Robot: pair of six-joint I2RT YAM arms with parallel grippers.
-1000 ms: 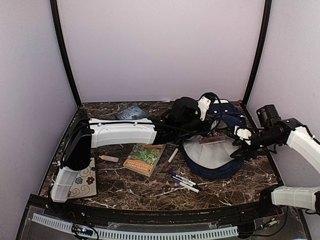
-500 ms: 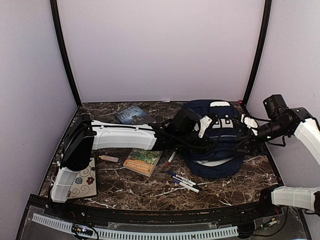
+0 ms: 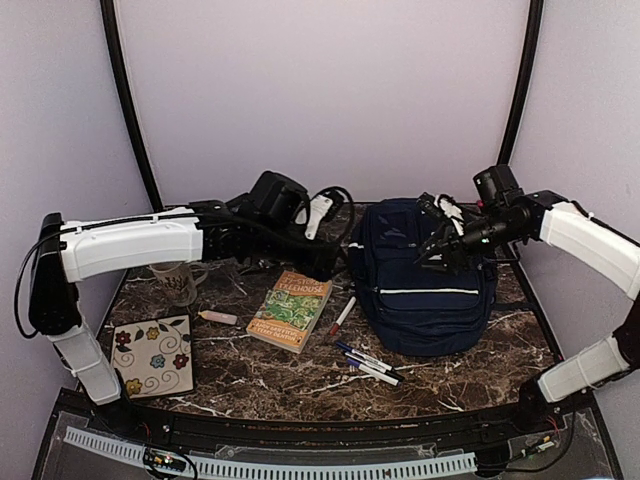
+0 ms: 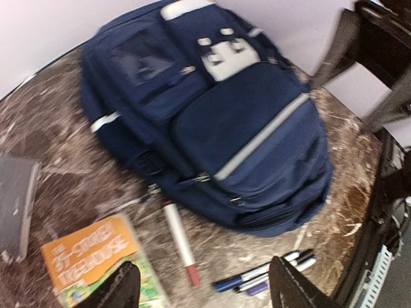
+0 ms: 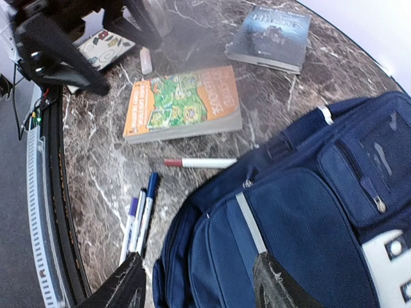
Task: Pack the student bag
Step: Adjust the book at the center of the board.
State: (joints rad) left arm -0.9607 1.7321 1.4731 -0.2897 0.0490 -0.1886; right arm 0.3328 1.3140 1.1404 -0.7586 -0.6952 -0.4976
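The student bag lies flat on the marble table at the right. It is navy with thin white stripes, front side up, and its pockets look closed. My left gripper hangs left of the bag, over the table between the book and the bag. In the wrist view it is open with nothing between its fingers. My right gripper hovers over the bag's upper part. It is also open and holds nothing.
An orange-green book lies left of the bag, with a red-capped marker beside it and several pens in front. A dark book lies at the back. A mug, a pink eraser and a flowered notebook sit at the left.
The bag, held open with its pale lining showing, has dropped shut and lies front up. My left gripper opened, let go and drew back left. My right arm rose over the bag.
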